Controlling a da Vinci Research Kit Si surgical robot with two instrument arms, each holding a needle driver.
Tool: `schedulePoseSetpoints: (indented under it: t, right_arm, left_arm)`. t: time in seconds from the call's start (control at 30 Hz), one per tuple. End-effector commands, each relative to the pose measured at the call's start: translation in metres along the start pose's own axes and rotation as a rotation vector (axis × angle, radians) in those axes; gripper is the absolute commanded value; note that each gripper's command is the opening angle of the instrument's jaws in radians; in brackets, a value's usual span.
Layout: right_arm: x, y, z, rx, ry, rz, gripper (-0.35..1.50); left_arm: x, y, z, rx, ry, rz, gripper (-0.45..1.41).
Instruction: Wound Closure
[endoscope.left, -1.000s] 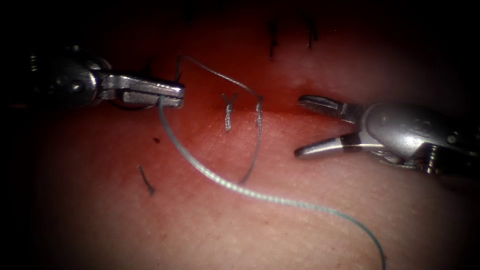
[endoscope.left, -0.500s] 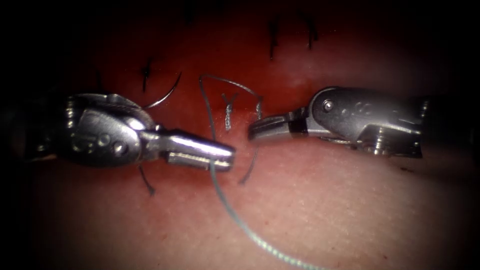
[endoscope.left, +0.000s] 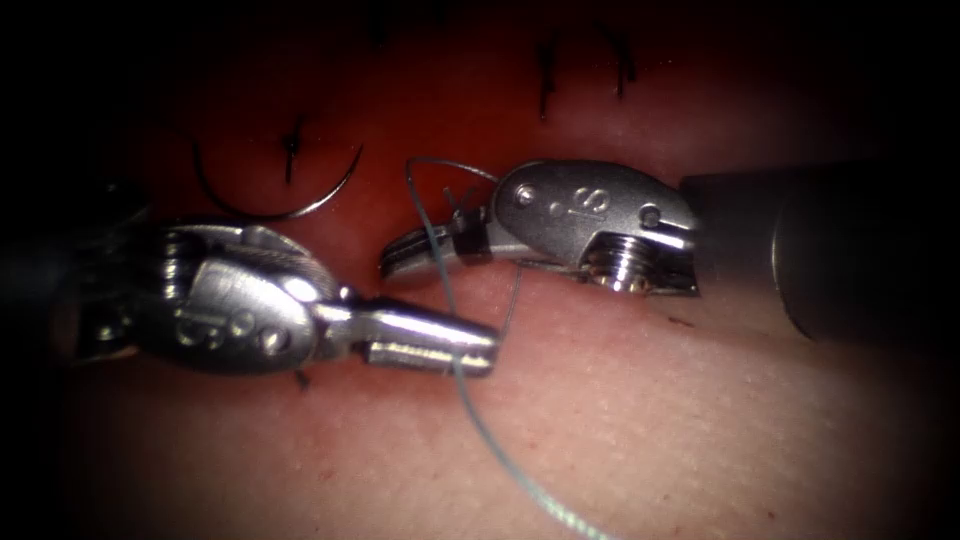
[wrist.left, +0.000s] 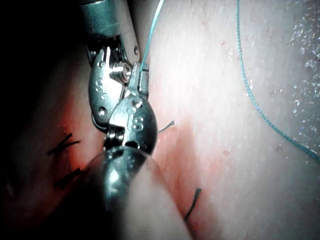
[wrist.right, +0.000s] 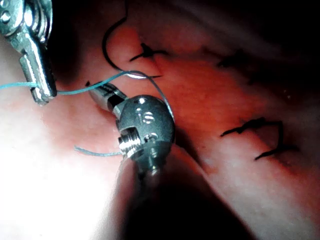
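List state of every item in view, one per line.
left hand: shut on the thread
right hand: by the knots, grip unclear
needle: lying free on the tissue
thread: runs through the stitches
tissue: stitched along the cut

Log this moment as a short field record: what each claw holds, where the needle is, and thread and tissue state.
left claw: shut on the thread
right claw: shut, lying across the thread loop; a grip on it cannot be told
needle: free of both tools, lying on the tissue to the left of the stitches
needle in tissue: cannot tell
cut ends of thread: dark stubs at earlier stitches
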Motion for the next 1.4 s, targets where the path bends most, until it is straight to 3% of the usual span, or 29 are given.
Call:
schedulePoseSetpoints:
  t: [0.03, 0.1, 0.2, 0.37, 0.4, 0.43, 0.47, 0.7, 1.03, 1.4]
  right_arm:
    - [0.0003, 0.0008, 0.0013, 0.000, 0.017, -0.003, -0.35]
    - [0.0006, 0.0018, 0.0018, 0.002, 0.104, 0.036, -0.35]
    - [0.0008, 0.0023, 0.0020, 0.001, 0.152, 0.051, -0.35]
    - [0.0012, 0.0035, 0.0020, 0.027, 0.341, 0.168, -0.35]
    - [0.0014, 0.0038, 0.0017, 0.045, 0.421, 0.204, -0.35]
    - [0.0014, 0.0038, 0.0017, 0.045, 0.421, 0.204, -0.35]
    - [0.0017, 0.0040, 0.0014, 0.066, 0.486, 0.223, -0.35]
    - [0.0025, 0.0042, -0.0002, 0.200, 0.648, 0.223, -0.35]
    - [0.0017, 0.0033, -0.0019, 0.221, 0.623, 0.276, -0.35]
    - [0.0008, 0.0018, -0.0042, 0.334, 0.495, 0.107, -0.35]
  left_arm:
    - [-0.0004, -0.0004, 0.0005, 0.002, 0.001, 0.002, -0.45]
    - [-0.0005, -0.0001, 0.0005, 0.008, 0.009, -0.006, -0.45]
    - [-0.0007, 0.0002, 0.0005, 0.020, 0.016, -0.037, -0.45]
    - [-0.0017, 0.0012, 0.0007, 0.047, 0.026, -0.119, -0.45]
    - [-0.0023, 0.0014, 0.0006, 0.073, 0.038, -0.138, -0.45]
    - [-0.0023, 0.0014, 0.0006, 0.073, 0.038, -0.138, -0.45]
    - [-0.0028, 0.0015, 0.0005, 0.087, 0.048, -0.152, -0.45]
    - [-0.0044, 0.0018, -0.0004, 0.154, 0.056, -0.195, -0.45]
    - [-0.0076, 0.0015, -0.0020, 0.195, 0.083, -0.239, -0.45]
    - [-0.0115, 0.0004, -0.0038, 0.236, 0.115, -0.294, -0.45]
